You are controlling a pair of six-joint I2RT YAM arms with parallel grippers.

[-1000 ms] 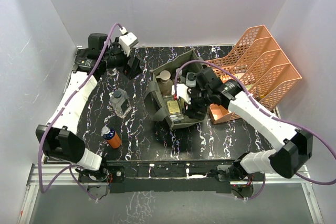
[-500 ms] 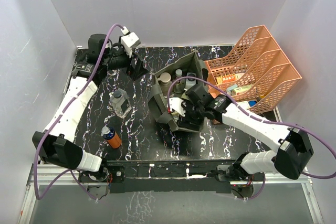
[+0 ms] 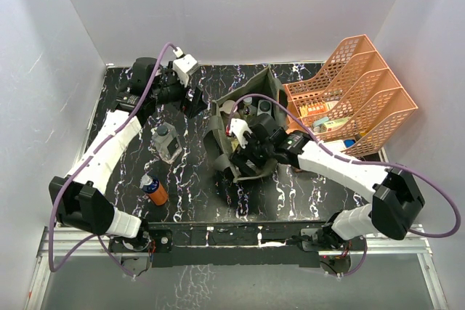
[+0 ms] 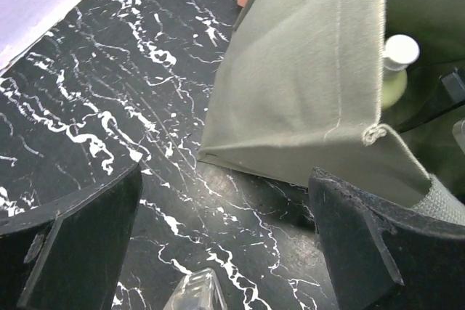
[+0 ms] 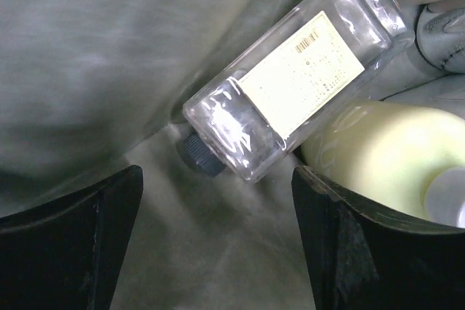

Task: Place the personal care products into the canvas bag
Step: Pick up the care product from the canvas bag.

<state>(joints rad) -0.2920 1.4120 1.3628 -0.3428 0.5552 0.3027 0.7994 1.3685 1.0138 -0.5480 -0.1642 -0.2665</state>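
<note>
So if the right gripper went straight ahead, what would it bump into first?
Probably the clear bottle lying inside the canvas bag, just ahead of the open right gripper; depth is hard to judge, so it might meet bag fabric first.

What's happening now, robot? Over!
Both tools open. Left tool beside canvas bag; right tool inside, over labelled bottle. Square bottle, orange bottle wait on table. Nothing blocking.

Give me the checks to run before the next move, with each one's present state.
1. Right pincer open, not gripping the transparent square-sided bottle with pale label: ok.
2. That bottle inside the olive-green canvas bag: ok.
3. Left pincer open and empty: ok.
4. All products bagged: not ok; clear black-capped bottle and orange bottle with blue-white top sit on the black marbled table.
5. Right pincer's exit path from the bag unobstructed: cannot tell.
</note>
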